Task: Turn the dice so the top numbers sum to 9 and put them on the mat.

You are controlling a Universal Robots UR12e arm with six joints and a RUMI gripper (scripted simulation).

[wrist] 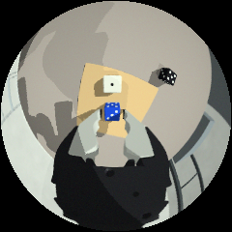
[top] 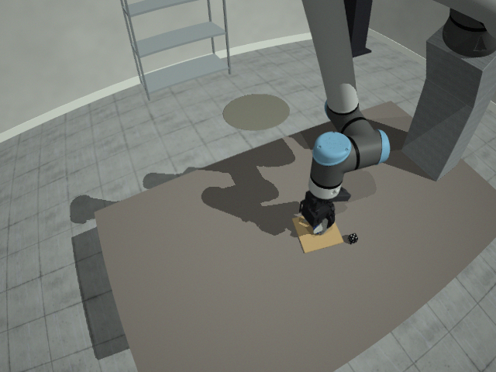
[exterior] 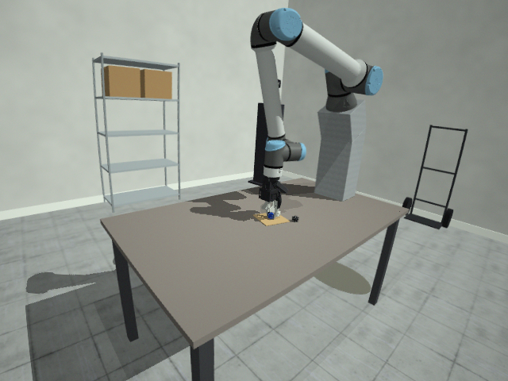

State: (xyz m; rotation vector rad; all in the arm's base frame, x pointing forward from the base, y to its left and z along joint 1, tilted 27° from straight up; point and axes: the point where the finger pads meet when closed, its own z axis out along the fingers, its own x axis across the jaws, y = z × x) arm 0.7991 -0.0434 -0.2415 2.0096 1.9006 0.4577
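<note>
The tan mat (top: 320, 245) (exterior: 270, 222) (wrist: 139, 92) lies on the table. My gripper (top: 319, 229) (exterior: 272, 213) (wrist: 112, 109) is low over it, open a little. The blue die (exterior: 270, 215) (wrist: 112, 111) is between the fingertips, with narrow gaps at its sides in the wrist view. Two pipped faces show there, so it looks tilted; its top number is unclear. The white die (wrist: 112, 84) sits on the mat just beyond it, one pip up. The black die (top: 353, 238) (exterior: 294, 218) (wrist: 167, 75) lies on the table off the mat, its top number unclear.
The brown table (top: 224, 288) (exterior: 229, 262) extends around the mat. The grey robot pedestal (top: 444, 108) (exterior: 338, 155) stands at its back right. A shelf rack (top: 180, 39) (exterior: 139, 132) and a hand truck (exterior: 439, 170) stand away from the table.
</note>
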